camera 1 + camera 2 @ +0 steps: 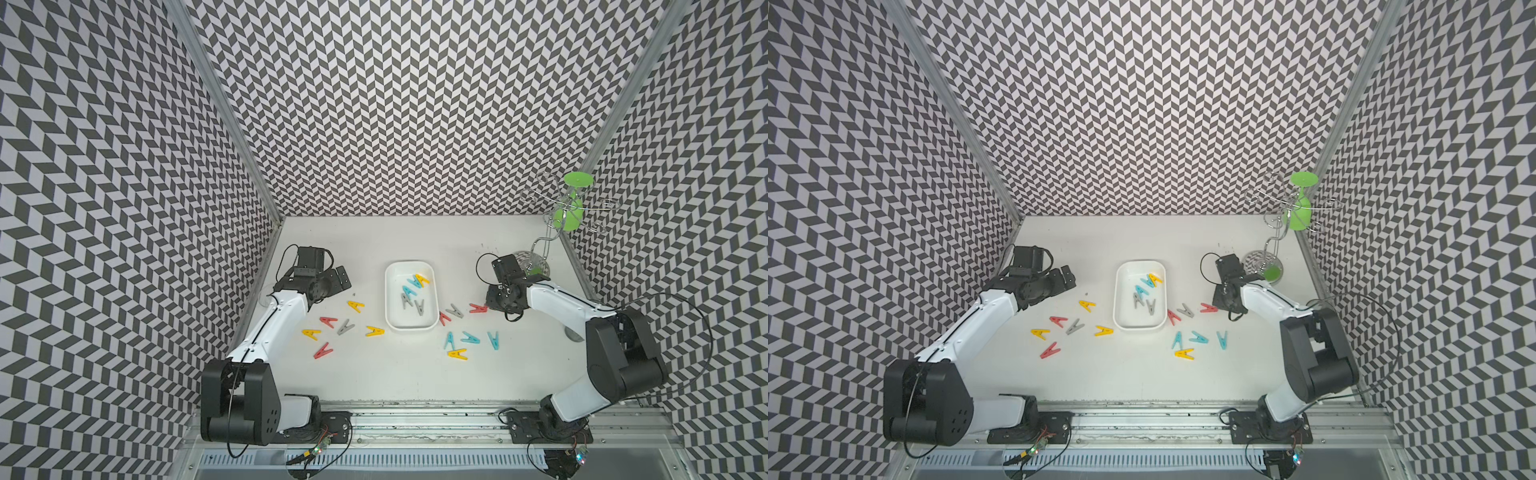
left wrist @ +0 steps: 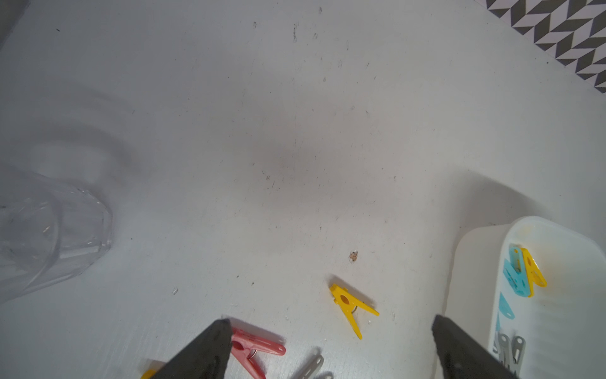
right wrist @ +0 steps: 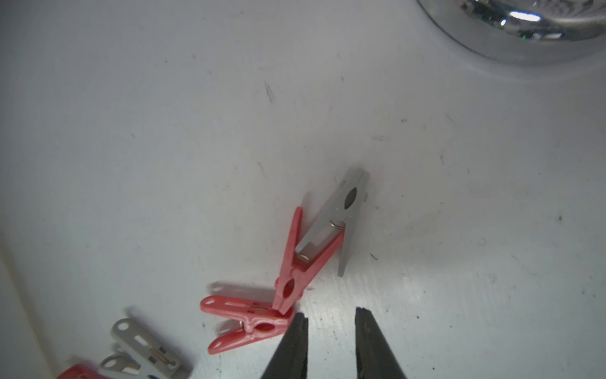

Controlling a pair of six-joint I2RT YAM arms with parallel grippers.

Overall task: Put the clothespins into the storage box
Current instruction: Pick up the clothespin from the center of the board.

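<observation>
Gripper on right arm [image 3: 329,313], slightly parted and empty, is hovering beside a red clothespin [image 3: 275,323], likely needing recentring to pinch it.

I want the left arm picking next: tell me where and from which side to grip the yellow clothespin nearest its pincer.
Take the yellow clothespin across its narrow joined end, by the round hole, coming straight down from above. It lies flat on the table, touching nothing else; the splayed legs are wider and would likely pinch together. The left pincer stands open.
</observation>
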